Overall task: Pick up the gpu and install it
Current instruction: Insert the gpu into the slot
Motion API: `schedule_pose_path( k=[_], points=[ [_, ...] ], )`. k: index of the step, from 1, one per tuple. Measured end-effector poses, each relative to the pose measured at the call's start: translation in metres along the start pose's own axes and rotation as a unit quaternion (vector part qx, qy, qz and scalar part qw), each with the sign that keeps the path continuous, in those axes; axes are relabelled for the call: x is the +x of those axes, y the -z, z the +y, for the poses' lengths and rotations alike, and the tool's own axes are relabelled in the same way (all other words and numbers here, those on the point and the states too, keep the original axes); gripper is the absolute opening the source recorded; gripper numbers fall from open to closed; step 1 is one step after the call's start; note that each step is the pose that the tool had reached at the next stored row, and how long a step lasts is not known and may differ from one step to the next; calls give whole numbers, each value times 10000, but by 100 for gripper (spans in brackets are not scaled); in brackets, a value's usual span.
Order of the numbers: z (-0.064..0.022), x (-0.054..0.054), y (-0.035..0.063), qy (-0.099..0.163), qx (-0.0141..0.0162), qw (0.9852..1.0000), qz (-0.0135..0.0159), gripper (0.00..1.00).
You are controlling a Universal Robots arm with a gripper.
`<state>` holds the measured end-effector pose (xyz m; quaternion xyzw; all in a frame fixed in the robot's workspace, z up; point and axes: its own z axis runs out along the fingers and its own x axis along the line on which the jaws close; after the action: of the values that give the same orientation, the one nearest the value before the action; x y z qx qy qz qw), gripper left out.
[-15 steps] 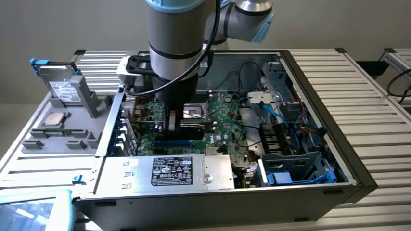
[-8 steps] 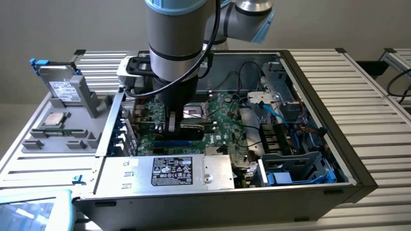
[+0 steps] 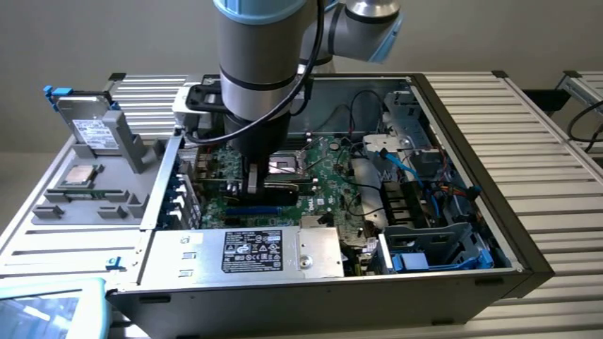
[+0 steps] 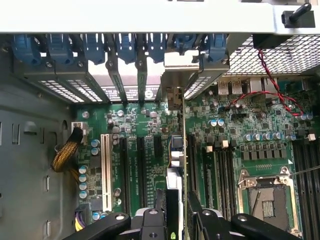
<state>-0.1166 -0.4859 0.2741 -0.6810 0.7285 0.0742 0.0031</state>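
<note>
Gripping thin flat gpu (image 4: 176, 150), black end effector (image 4: 177, 217), green motherboard (image 4: 240, 125)

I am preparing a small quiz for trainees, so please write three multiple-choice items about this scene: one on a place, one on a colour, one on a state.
1. Where is the hard drive?
A) in the gripper
B) on the grey fixture outside the computer case, at the exterior view's left
C) on the motherboard

2. What colour are the clips along the rear slot openings?
A) red
B) yellow
C) blue

3. How does the gpu stand?
A) flat on the fixture
B) on edge between the fingers of the gripper, over the motherboard
C) leaning on the hard drive

Answers: 1 B, the drive stands in the fixture beside the case; 2 C, the wrist view shows a blue row; 3 B, the card is seen edge-on, with its silver bracket at the rear wall.
</note>
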Motion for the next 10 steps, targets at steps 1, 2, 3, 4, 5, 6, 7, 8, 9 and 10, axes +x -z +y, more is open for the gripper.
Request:
schedule_pose_path(
  k=[1,2,3,4,5,6,7,8,9,10],
  points=[
    [0,-11,-1,0,-1,10000,5,28],
    [1,-24,-3,0,-1,10000,8,28],
    [1,-28,-2,0,0,10000,11,28],
    [1,-28,-3,0,-1,10000,10,28],
    [1,-27,-2,0,-1,10000,11,28],
    [1,-27,-2,0,-1,10000,11,28],
    [2,-28,-3,4,-1,10000,13,28],
    [1,-28,-3,11,-1,10000,22,28],
    [2,-30,-3,16,0,10000,48,28],
    [2,-32,-3,20,1,10000,82,28]
  ],
)
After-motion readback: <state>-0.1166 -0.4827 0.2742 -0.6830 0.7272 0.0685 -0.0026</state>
